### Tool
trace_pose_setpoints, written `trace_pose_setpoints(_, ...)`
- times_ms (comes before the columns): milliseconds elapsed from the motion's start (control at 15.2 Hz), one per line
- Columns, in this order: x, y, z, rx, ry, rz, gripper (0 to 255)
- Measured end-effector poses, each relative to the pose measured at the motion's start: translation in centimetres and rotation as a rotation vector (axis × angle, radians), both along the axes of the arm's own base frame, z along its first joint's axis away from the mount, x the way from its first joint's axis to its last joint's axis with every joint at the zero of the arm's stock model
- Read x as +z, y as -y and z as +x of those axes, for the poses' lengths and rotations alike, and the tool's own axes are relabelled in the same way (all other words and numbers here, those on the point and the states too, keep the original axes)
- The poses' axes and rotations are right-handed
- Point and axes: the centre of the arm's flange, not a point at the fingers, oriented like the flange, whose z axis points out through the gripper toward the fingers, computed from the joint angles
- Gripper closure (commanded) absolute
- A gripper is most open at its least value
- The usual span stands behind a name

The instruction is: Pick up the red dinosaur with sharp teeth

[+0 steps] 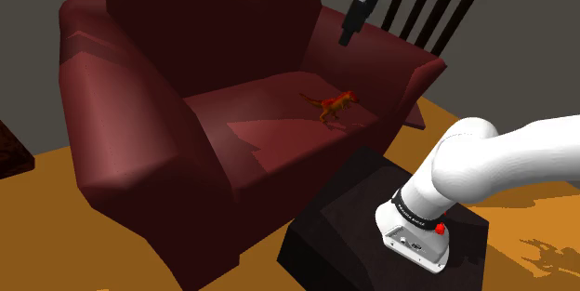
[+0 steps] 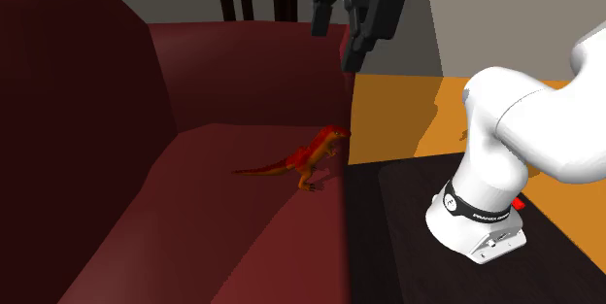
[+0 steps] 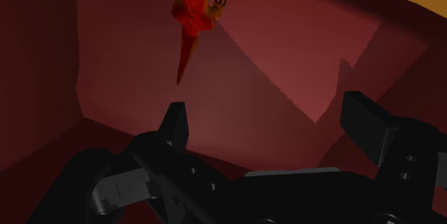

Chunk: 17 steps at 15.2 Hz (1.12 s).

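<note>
One target and one gripper are on record, and they stand well apart. The red dinosaur [image 1: 335,103] stands upright on the seat cushion of the dark red armchair [image 1: 121,103], near the side of the seat that faces the robot's stand [image 1: 358,210]. The gripper [image 1: 349,29] hangs high above the cushion, over the armrest on that same side, so the toy lies below it and toward the shoulder view's left. In the second exterior view the dinosaur [image 2: 309,156] has its head toward that view's right and its tail trailing left, with the gripper [image 2: 336,40] overhead and to the right. At the wrist the gripper [image 3: 268,115] is released: its black fingers [image 3: 175,119] stand wide apart with nothing between them. The dinosaur [image 3: 197,8] lies far beyond the fingertips, off the midline, tail pointing back toward the hand. Assessment: its long axis already runs roughly across the closing line, so the descent needs a sideways correction more than a wrist turn.
</note>
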Motion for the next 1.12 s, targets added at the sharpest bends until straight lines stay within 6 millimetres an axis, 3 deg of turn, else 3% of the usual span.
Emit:
trace_pose_setpoints(132,-0.6,0.3,0.0,-0.002,0.000,-0.001,0)
trace_pose_setpoints(330,-3.3,1.5,-0.4,-0.012,-0.001,-0.008,0)
trace_pose_setpoints(990,-15.4,6.8,-2.1,-0.048,-0.004,-0.032,0)
trace_pose_setpoints(1122,-16.7,7.2,-2.0,-0.050,-0.004,-0.033,0)
